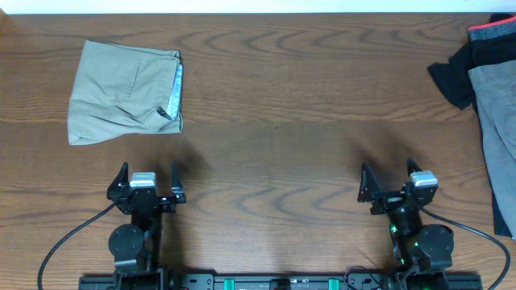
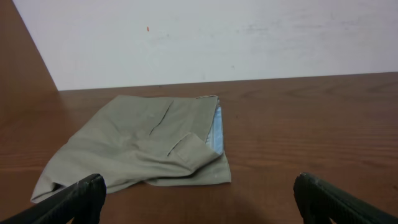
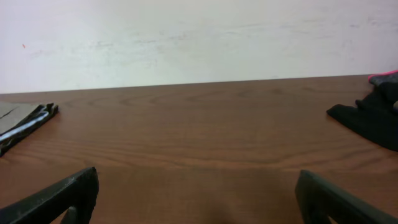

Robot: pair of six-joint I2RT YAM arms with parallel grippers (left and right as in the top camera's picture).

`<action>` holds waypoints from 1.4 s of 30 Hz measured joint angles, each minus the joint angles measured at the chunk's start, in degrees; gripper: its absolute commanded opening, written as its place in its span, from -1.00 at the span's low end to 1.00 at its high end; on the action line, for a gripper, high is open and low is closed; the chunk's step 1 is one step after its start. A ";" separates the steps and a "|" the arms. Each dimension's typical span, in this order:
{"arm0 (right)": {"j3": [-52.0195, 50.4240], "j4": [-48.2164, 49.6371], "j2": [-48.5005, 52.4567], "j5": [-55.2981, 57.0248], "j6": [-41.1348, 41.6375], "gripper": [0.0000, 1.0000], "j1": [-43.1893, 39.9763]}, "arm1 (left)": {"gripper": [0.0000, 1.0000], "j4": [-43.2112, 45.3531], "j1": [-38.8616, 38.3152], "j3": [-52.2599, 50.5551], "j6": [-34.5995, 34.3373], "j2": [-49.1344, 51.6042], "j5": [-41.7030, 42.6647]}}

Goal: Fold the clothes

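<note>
**A:** Status?

**B:** Both my claws are spread wide and holding nothing. My left claw [image 1: 148, 169] sits just on the near side of the beige shorts [image 1: 125, 91]. My right claw [image 1: 389, 169] is well off to their right, level with the left one.

**A:** Where's the work?

**B:** The beige shorts look already folded, lying flat on the surface [image 1: 282, 121] with pale lining showing along their right edge. The rest is far to their right: grey shorts [image 1: 498, 137], with a black red-trimmed garment [image 1: 463, 68] on the wall side. The two touch, but I can't tell which is on top. Both run out of frame, so how much hangs over is unknown.

**A:** Risks?

**B:** My guess is a double grab. A pinch where they meet takes both layers, and the black one drags along with the grey. Tugging cloth that sits at the surface edge could also slide it off. And a low forward sweep with the left claw would ruffle the beige shorts.

**A:** Anything blocking?

**B:** No. Nothing lies between the beige shorts and the other two.
</note>
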 measured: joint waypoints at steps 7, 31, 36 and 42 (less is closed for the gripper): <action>0.00 0.00 0.00 0.00 0.00 0.98 0.00 | 0.96 0.00 0.00 0.00 0.00 0.00 0.00; 0.00 0.00 0.00 0.00 0.00 0.98 0.00 | 0.96 0.00 0.00 0.00 0.00 0.61 0.00; 0.00 0.13 0.00 0.20 -0.04 0.99 0.00 | 0.96 0.00 0.00 0.00 0.00 0.61 0.00; -0.02 0.20 0.00 4.44 -0.50 0.98 0.00 | 0.96 0.04 0.00 0.00 0.00 0.61 0.00</action>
